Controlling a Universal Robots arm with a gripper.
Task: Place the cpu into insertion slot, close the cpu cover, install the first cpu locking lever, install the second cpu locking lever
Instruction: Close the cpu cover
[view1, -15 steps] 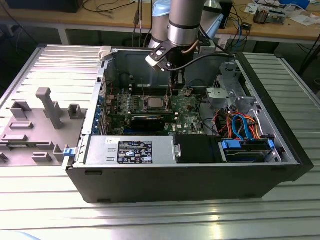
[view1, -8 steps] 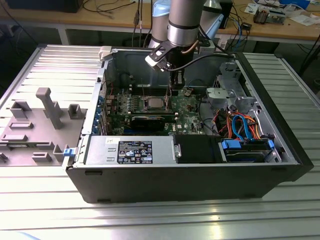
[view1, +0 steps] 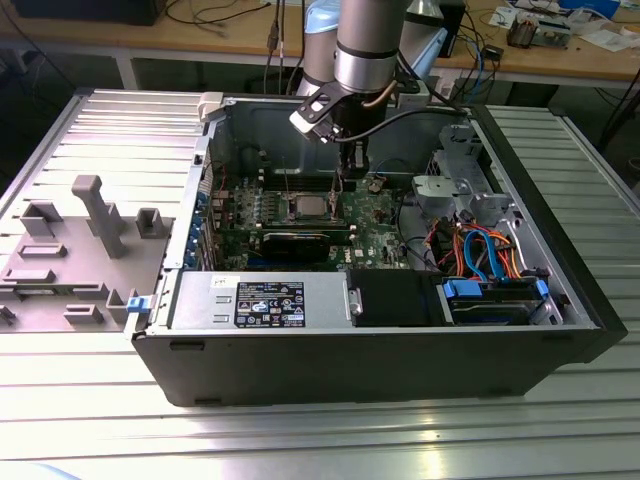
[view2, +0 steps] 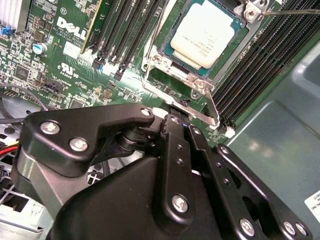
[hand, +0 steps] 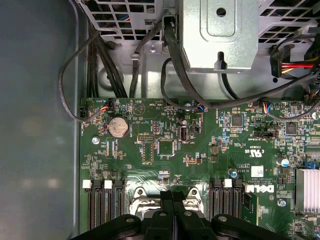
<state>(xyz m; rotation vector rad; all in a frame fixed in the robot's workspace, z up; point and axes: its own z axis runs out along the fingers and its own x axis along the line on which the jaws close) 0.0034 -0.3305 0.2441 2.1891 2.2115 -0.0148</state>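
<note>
The cpu (view2: 207, 31), a flat square with a silver-grey top, lies in the insertion slot on the green motherboard (view2: 65, 65); it covers the recess. The silvery cpu cover (view2: 176, 74) stands open beside it. One thin wire lever (view2: 154, 40) runs along one side of the socket, and another (view2: 292, 11) stands raised at the far side; I cannot tell whether the first is latched. My gripper (view2: 181, 120) is shut with nothing visible between its black fingers, and hovers right at the socket's near edge. In the exterior view the gripper (view1: 350, 172) hangs just above the board beside the cpu (view1: 305, 207).
Long black memory slots (view2: 260, 65) flank the socket on both sides. A metal drive cage (hand: 220, 35) and cable bundles (view1: 480, 250) stand to the exterior view's right. The power supply (view1: 260, 300) lies along the case front. A grey fixture tray (view1: 80, 240) sits outside.
</note>
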